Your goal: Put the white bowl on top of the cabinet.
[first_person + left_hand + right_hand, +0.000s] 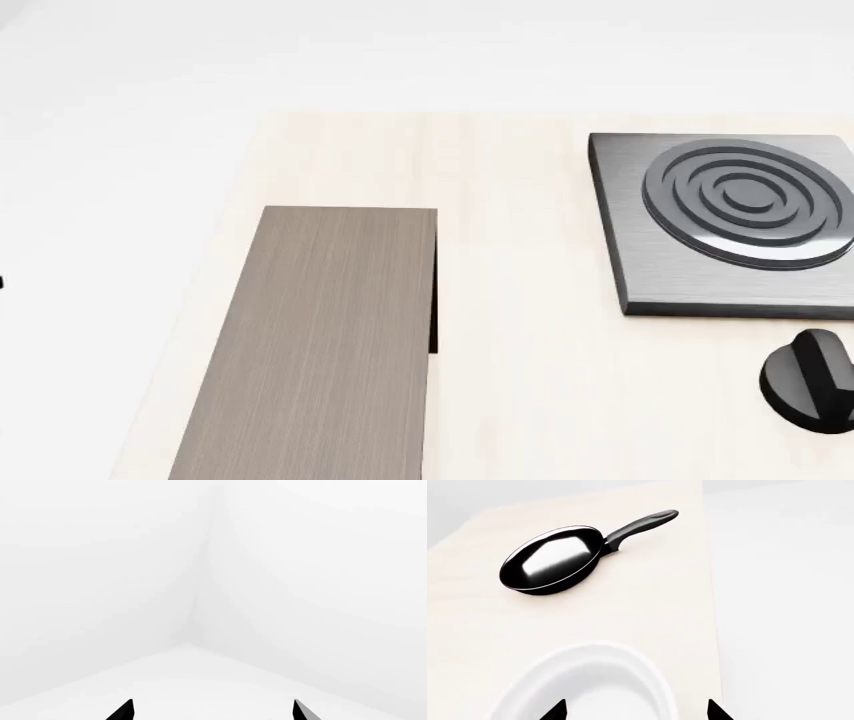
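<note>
The white bowl (587, 680) shows only in the right wrist view, standing on the pale wooden table right under my right gripper (637, 711). That gripper is open, one fingertip over the bowl's inside and the other beyond its rim. The cabinet (320, 340), a long grey-brown wood-grain box with a flat top, lies on the table in the head view, with nothing on it. My left gripper (213, 711) is open and empty, facing only white floor and walls. Neither gripper shows clearly in the head view.
A black frying pan (550, 562) with a long handle lies on the table beyond the bowl. A grey square stove plate with rings (734, 220) and a black knob (814, 380) sit right of the cabinet. The table edge (710, 605) runs close beside the bowl.
</note>
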Robot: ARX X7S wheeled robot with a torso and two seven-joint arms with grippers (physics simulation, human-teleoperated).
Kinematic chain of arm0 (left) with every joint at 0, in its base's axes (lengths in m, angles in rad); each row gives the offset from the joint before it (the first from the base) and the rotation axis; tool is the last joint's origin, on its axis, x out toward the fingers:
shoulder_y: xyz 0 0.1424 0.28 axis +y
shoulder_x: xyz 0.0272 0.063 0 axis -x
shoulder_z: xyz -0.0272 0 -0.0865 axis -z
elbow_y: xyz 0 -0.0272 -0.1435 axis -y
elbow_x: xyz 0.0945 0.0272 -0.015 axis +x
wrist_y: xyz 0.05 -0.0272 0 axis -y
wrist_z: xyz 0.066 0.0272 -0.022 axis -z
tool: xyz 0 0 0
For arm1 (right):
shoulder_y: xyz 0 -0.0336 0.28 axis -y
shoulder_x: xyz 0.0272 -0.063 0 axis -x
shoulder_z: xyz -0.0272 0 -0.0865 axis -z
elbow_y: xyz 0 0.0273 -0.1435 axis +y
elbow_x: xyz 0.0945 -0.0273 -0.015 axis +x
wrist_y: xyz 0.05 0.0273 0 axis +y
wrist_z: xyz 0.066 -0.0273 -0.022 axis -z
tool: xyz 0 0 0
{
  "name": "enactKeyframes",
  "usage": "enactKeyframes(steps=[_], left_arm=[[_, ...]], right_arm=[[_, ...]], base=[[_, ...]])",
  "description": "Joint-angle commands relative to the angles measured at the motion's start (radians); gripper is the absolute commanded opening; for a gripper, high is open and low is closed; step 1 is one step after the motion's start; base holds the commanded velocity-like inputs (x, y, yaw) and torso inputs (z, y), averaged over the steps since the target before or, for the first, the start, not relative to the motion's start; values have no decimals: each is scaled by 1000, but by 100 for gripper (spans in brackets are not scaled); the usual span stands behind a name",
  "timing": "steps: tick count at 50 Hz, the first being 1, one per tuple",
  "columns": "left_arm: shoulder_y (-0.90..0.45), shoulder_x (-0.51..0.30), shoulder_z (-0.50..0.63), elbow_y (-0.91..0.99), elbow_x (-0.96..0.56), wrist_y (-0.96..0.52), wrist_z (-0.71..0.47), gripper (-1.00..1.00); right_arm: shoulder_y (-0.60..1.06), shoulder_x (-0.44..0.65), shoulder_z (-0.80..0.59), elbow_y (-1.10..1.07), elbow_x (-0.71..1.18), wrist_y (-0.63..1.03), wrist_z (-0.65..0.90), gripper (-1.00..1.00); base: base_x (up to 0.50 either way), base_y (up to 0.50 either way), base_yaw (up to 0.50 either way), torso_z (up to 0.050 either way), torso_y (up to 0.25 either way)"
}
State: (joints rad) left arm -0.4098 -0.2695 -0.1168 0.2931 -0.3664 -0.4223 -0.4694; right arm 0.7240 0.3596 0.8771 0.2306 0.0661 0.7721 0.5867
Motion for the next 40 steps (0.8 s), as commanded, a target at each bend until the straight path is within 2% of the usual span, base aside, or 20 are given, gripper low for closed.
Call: enactKeyframes(steps=[1, 40], left_arm=[[-3, 0, 5, -36, 6, 32, 8, 100], [5, -8, 16, -34, -1, 41, -3, 100]], right_arm=[[8, 14, -10, 74, -11, -39, 5, 100], [46, 74, -19, 393, -31, -191, 16, 100]], base=[[0, 0, 0, 0, 0], [0, 0, 0, 0, 0]])
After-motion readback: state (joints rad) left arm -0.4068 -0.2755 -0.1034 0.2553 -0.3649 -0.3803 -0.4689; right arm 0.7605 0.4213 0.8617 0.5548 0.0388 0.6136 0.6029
